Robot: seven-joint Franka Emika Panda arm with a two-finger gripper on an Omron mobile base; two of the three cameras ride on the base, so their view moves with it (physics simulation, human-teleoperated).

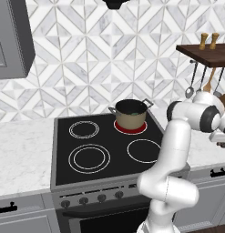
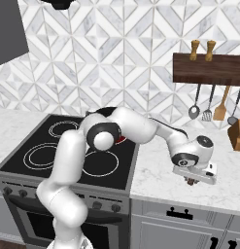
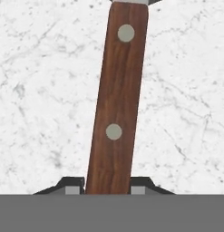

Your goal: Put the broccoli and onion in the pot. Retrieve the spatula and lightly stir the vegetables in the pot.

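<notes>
Resting on the white marble counter (image 3: 36, 90): one spatula (image 3: 115, 104), with a dark brown wooden handle bearing two pale round rivets and a sliver of grey metal blade just visible at the top edge of the hand view. The handle runs almost straight up that view, tilted slightly.

Gripper (image 3: 108, 189): two small dark fingertips (image 3: 71, 185), one touching each side of the handle's near end, clamped onto it. From the right base view the gripper (image 2: 191, 181) sits low over the counter to the right of the stove, hand pointing down; the spatula itself is too small to make out beneath it there.

Pot (image 1: 130, 113): short, round, tan-beige, dark rim and interior, two small grey side handles. It stands upright on the back right burner of the black glass cooktop (image 1: 86, 136), which glows red beneath it. Contents cannot be told from the left base view.

Wall fittings: dark wooden shelf (image 2: 209, 69) on the patterned tile wall, carrying two small wooden shakers (image 2: 201, 49). Hanging beneath it are a steel ladle (image 2: 194, 110), a slotted metal utensil (image 2: 207, 113), a light wooden turner (image 2: 220, 109) and one further dark utensil (image 2: 233, 115).

Arm: white, reaching from the base rightward across the stove corner to the counter, well apart from the pot.
</notes>
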